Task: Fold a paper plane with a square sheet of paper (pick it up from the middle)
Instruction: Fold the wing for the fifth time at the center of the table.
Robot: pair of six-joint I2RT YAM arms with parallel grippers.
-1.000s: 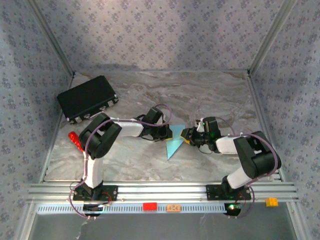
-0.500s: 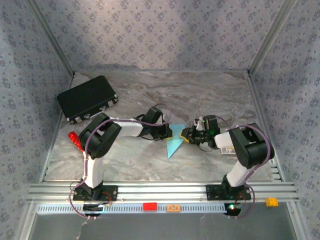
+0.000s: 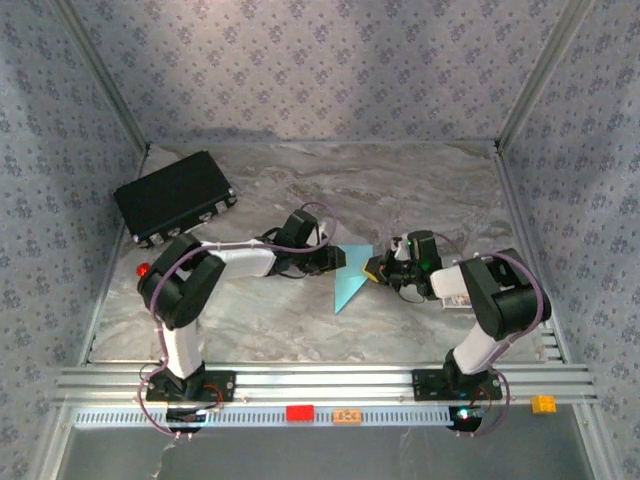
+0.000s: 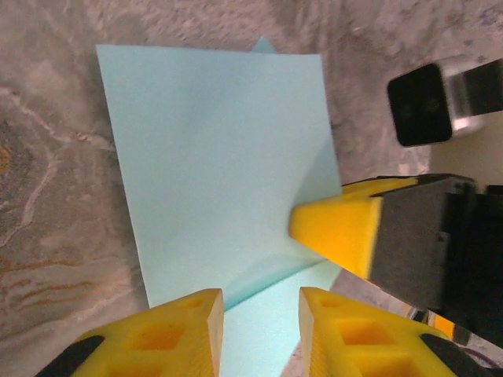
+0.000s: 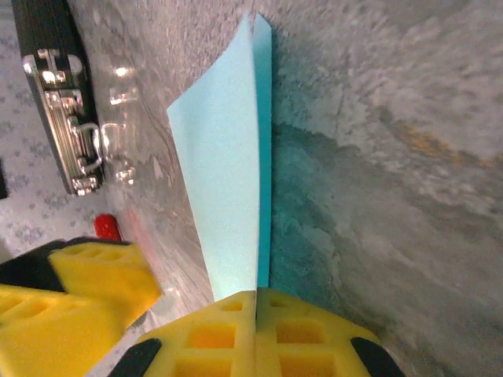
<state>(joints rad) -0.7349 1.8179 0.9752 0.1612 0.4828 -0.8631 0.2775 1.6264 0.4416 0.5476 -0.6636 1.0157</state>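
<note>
The sheet of paper (image 3: 347, 282) lies in the middle of the worktop (image 3: 420, 190), between my two arms. It is doubled over into a pointed shape with its tip toward the near edge.

My right jaws are pinched shut on its right-hand edge. On the right wrist camera the two yellow faces meet with no gap. The paper comes out of that seam in two thin layers, lifted off the marble and not lying flat.

My left jaws stand a little apart at the opposite side and hold nothing. On the left wrist camera I see blue paper in the gap between them, but neither face seems to press on it.

I judge this sheet to be feather-light and limp, with body only along a crease. Unsupported, it will sag, and on the polished stone it will slide rather than stay put. Any stray pinch will leave a lasting mark, so I want a shallow, gentle bite.

The best hold is on an edge or along the fold, where the doubled layers give some stiffness. A lone corner would just curl. With the right side held, I would take the opposite edge near its middle to keep the sheet taut.
</note>
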